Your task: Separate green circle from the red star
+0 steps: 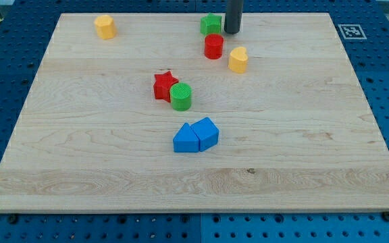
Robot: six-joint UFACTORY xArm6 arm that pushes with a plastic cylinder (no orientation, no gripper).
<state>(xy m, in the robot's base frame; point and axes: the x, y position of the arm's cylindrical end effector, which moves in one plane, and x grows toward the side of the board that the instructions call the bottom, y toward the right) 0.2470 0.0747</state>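
The green circle (180,96) sits near the board's middle, touching the lower right side of the red star (164,86). My tip (231,31) is at the view's top, just right of the green star (211,25) and far above and right of the green circle. The rod comes down from the top edge.
A red cylinder (213,46) stands below the green star, with a yellow heart-like block (238,59) to its right. A yellow block (105,27) is at the top left. Two blue blocks (196,136) touch each other below the green circle. The wooden board (316,169) lies on a blue pegboard.
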